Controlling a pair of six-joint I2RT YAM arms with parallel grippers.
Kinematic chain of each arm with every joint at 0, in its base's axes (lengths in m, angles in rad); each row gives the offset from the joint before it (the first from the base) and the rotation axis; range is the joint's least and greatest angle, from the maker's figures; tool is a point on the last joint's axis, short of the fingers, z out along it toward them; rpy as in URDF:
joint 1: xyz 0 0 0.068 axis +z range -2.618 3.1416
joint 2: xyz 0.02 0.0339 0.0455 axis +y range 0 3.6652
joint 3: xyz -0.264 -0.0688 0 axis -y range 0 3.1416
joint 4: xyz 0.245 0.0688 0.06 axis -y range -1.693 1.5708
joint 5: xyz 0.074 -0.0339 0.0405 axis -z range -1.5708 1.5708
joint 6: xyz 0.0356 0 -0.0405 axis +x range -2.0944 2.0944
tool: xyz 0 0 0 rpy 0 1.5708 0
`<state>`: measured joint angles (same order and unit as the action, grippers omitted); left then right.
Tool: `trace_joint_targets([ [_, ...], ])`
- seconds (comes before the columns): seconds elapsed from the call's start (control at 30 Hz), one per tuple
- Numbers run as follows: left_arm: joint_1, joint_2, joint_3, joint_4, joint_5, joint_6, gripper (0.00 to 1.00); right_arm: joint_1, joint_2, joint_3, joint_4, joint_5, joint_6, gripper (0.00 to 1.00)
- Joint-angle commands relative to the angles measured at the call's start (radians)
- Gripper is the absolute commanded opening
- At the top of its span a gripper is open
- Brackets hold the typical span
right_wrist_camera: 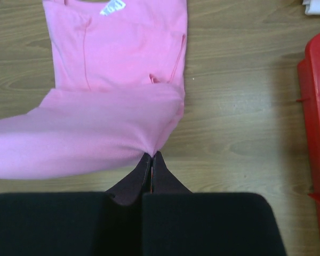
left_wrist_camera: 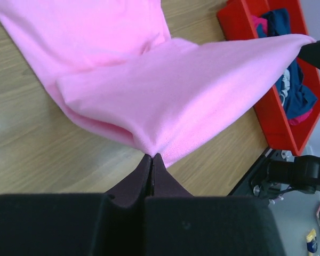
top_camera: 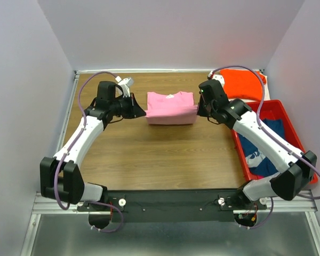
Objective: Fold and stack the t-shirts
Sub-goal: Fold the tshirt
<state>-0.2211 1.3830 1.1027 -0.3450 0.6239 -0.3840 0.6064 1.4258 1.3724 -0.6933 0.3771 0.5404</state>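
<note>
A light pink t-shirt (top_camera: pixel 170 106) lies partly folded at the back middle of the wooden table (top_camera: pixel 160 154). My left gripper (top_camera: pixel 142 112) is shut on its near left corner, and my right gripper (top_camera: pixel 199 111) is shut on its near right corner. In the left wrist view my gripper (left_wrist_camera: pixel 151 156) pinches the lifted pink t-shirt (left_wrist_camera: pixel 176 96). The right wrist view has my gripper (right_wrist_camera: pixel 151 153) pinching the pink t-shirt (right_wrist_camera: pixel 112 106), its white label at the collar. An orange t-shirt (top_camera: pixel 244 84) lies at the back right. A navy t-shirt with white print (top_camera: pixel 261 144) is in the bin.
A rigid red bin (top_camera: pixel 288 120) stands on the right side of the table, seen too in the left wrist view as the bin (left_wrist_camera: pixel 245 32) with navy and magenta cloth inside. White walls close in the back and both sides.
</note>
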Motion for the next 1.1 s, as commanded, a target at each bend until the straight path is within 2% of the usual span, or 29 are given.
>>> trace_joint_targets([
  [0.0,-0.012,-0.088,-0.035,-0.041,-0.027,-0.039,0.0,0.044,-0.068,-0.012,-0.112,0.115,0.101,0.0],
  [0.1,-0.015,-0.128,-0.047,-0.046,-0.042,-0.055,0.0,0.047,-0.08,0.001,-0.132,0.129,0.124,0.0],
  [0.23,-0.015,-0.107,-0.056,-0.029,-0.046,-0.056,0.0,0.047,-0.048,0.008,-0.129,0.161,0.144,0.0],
  [0.57,-0.015,0.042,0.014,-0.006,-0.05,-0.026,0.0,0.046,0.116,0.079,-0.126,0.243,0.132,0.0],
  [0.8,-0.015,0.14,0.085,-0.005,-0.047,-0.021,0.0,0.003,0.205,0.146,-0.118,0.243,0.113,0.0],
  [1.07,-0.004,0.312,0.233,-0.028,-0.043,0.003,0.0,-0.062,0.334,0.279,-0.089,0.226,0.049,0.0],
])
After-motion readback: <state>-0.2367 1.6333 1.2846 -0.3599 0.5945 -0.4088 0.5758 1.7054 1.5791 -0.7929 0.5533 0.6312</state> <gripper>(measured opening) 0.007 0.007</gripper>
